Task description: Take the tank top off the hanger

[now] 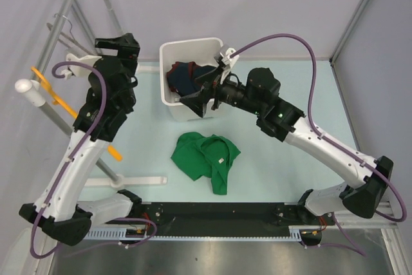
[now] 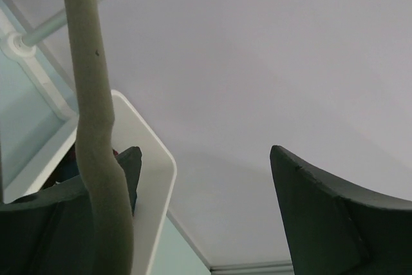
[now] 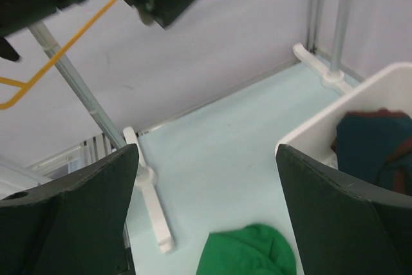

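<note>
Tank top [image 1: 206, 159]: crumpled on the counter [image 1: 151, 146], off the hanger [image 2: 96, 127]. Behind it I see a white bin [image 1: 190, 43] holding a dark garment [image 1: 190, 72], with an orange hanger [image 1: 40, 77] far left. Left gripper [image 2: 205, 159]: spread, empty. Right gripper [image 3: 207, 159]: spread, empty.

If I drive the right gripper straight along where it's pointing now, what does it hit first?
Probably the left arm or the rack on the far left. Depth is hard to judge.
</note>
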You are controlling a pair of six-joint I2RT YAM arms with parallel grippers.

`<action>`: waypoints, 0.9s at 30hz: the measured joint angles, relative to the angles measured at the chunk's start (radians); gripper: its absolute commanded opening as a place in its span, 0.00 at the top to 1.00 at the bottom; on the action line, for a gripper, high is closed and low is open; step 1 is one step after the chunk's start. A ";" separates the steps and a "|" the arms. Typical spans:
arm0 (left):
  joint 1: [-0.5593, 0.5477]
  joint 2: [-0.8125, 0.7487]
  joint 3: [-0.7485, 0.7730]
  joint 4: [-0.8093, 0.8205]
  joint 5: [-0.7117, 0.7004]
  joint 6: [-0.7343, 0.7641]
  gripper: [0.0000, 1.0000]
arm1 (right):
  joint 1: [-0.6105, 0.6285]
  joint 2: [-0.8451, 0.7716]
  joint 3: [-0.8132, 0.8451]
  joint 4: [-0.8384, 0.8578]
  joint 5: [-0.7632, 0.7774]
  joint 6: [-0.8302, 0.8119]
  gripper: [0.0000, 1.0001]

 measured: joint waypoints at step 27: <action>0.026 -0.078 0.023 -0.068 0.039 -0.335 0.12 | 0.122 0.516 0.151 0.682 -0.051 0.000 0.37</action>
